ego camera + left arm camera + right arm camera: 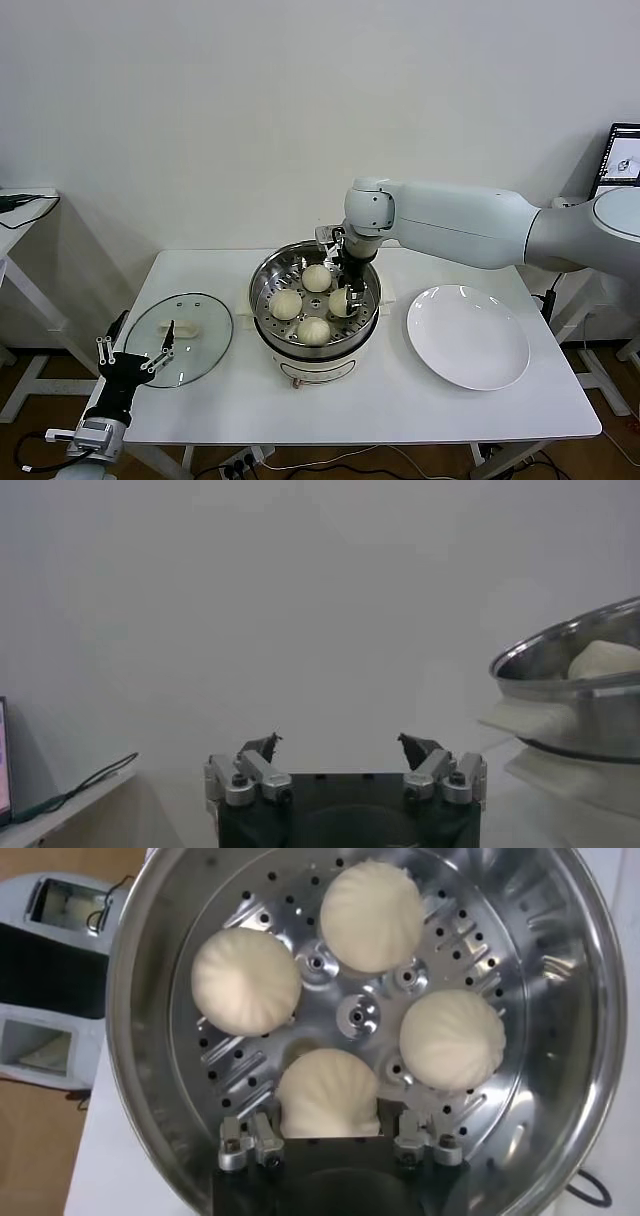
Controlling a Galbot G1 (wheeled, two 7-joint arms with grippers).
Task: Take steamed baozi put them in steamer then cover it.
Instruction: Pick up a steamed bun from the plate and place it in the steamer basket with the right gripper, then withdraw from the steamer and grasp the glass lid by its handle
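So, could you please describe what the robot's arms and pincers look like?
The right arm is a smooth, glossy white shell with rounded joints, ending in a dark pincer. The left pincer is black with silver metal knuckles and dark fingertips.

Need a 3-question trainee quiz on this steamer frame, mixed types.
1. How many baozi sit in the steamer?
2. True or false: the lid is on the steamer.
3. Which gripper is over the steamer? A) left B) right

Key:
1. Four.
2. False; it lies on the table on the steamer's left, by the idle left gripper.
3. B; the right gripper straddles one baozi.
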